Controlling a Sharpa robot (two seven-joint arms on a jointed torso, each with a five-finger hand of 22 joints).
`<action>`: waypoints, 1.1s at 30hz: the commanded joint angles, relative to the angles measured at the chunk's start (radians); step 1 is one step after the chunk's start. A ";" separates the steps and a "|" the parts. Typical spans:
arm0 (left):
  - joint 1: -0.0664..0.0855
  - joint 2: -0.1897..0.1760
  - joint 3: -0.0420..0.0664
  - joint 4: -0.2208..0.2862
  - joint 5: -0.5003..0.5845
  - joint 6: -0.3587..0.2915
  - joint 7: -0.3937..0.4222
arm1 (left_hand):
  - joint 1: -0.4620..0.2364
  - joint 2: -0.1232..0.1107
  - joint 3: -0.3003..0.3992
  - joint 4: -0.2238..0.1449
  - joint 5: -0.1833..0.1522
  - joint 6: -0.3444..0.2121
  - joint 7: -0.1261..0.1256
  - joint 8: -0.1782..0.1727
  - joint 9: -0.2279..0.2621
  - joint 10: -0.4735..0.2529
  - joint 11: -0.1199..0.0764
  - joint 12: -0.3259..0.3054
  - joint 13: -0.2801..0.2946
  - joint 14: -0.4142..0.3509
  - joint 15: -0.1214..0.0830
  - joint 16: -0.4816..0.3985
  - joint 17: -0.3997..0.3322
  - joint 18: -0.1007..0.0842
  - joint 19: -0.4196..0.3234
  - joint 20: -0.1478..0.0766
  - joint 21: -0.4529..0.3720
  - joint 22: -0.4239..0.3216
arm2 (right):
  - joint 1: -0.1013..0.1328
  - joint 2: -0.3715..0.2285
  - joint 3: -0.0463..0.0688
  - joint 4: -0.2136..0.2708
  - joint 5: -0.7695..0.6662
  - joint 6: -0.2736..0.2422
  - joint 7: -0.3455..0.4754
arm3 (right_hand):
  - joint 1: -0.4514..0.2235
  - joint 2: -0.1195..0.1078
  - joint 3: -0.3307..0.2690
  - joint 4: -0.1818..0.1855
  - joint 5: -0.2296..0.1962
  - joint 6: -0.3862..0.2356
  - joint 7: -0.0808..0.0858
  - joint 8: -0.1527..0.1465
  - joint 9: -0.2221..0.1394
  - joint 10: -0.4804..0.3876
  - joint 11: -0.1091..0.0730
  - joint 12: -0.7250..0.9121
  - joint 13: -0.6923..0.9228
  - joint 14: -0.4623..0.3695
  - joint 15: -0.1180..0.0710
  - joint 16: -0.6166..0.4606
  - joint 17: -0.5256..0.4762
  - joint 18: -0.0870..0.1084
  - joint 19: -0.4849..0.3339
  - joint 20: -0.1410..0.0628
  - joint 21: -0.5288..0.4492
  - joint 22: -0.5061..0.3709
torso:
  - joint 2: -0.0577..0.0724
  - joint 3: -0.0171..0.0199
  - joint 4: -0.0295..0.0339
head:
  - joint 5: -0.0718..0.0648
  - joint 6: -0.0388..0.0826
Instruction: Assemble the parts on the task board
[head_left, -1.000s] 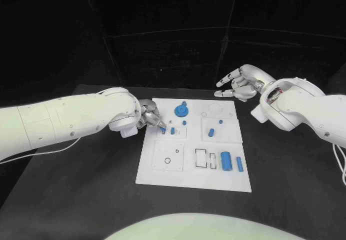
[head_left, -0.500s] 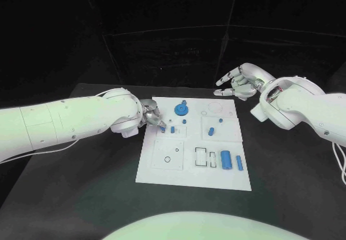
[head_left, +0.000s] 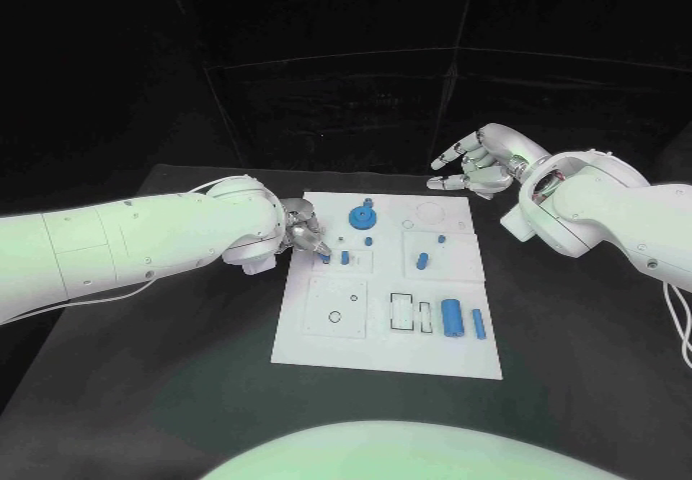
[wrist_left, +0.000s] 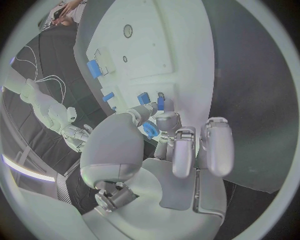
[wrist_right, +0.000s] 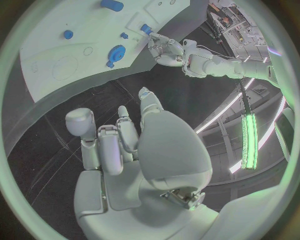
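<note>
Left hand (head_left: 299, 226) sits at the left edge of the task board (head_left: 346, 345), fingers gathered round a small blue peg (head_left: 326, 259) that it pinches at their tips; the left wrist view shows that peg (wrist_left: 160, 103) standing up between the fingertips just above the board's white face, beside a second small blue part (wrist_left: 144, 98) in the little square recess. Against the head picture from 1 second ago, the left hand has hardly shifted: it has sunk slightly and the peg with it, so I judge this a slow alignment over a hole, not a carry. Right hand (head_left: 482, 158) hovers off the board's far right corner, holding nothing, fingers apart and lightly curved; the right wrist view shows its palm (wrist_right: 134, 145) with the fingers spread and bare. It has stayed still since 1 second ago, which suggests it is waiting clear while the left hand works. On the board, the round blue knob (head_left: 362, 215) stands near the far edge, a small blue stub (head_left: 369, 243) just nearer than it, a tilted blue cylinder (head_left: 423, 263) to the right of centre, and 2 larger blue pieces, a wide block (head_left: 453, 320) and a slim bar (head_left: 479, 326), lie side by side at the near right. These look untouched, so most of the assembly seems to remain.
</note>
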 joint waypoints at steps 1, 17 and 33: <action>-0.002 0.001 -0.003 0.000 -0.014 0.036 -0.017 | -0.001 0.010 0.116 -0.119 0.006 0.007 -0.004 0.006 0.002 0.010 -0.001 -0.004 0.002 0.105 -0.006 0.003 0.263 0.002 0.022 -0.005 0.003 0.098 | 0.002 0.001 0.001 0.000 -0.001 0.006 0.006 | 0.001 0.012 -0.002 0.001 0.003 -0.004 -0.001 0.004 -0.001 -0.005 -0.003 -0.006 -0.001 0.057 -0.006 -0.005 0.058 0.019 -0.004 0.002 -0.004 -0.001 | 0.000 0.0003 0.0006 | 0.000 -0.001; -0.002 0.002 -0.003 0.002 -0.014 0.055 -0.011 | -0.003 0.008 0.116 -0.121 0.006 0.010 -0.005 0.009 0.004 0.012 -0.002 -0.003 0.004 0.105 -0.006 0.003 0.263 0.002 0.023 -0.006 0.004 0.099 | 0.002 0.002 0.001 -0.001 -0.001 0.007 0.007 | 0.001 0.012 -0.003 0.002 0.005 -0.004 -0.001 0.004 -0.002 -0.005 -0.003 -0.005 -0.001 0.057 -0.006 -0.005 0.059 0.019 -0.004 0.002 -0.004 -0.001 | 0.000 0.0003 0.0000 | 0.002 -0.004; -0.001 0.017 -0.003 -0.017 0.014 0.099 -0.017 | -0.012 0.008 0.118 -0.122 0.016 0.016 -0.008 0.015 0.006 0.020 -0.004 -0.005 0.001 0.105 -0.008 0.003 0.263 0.001 0.024 -0.007 0.006 0.101 | 0.002 0.007 0.001 -0.003 -0.001 0.008 0.008 | 0.002 0.012 -0.003 0.002 0.007 -0.005 -0.001 0.005 -0.002 -0.005 -0.003 -0.005 0.000 0.058 -0.006 -0.005 0.059 0.019 -0.004 0.002 -0.005 -0.001 | 0.000 0.0011 -0.0001 | 0.002 -0.007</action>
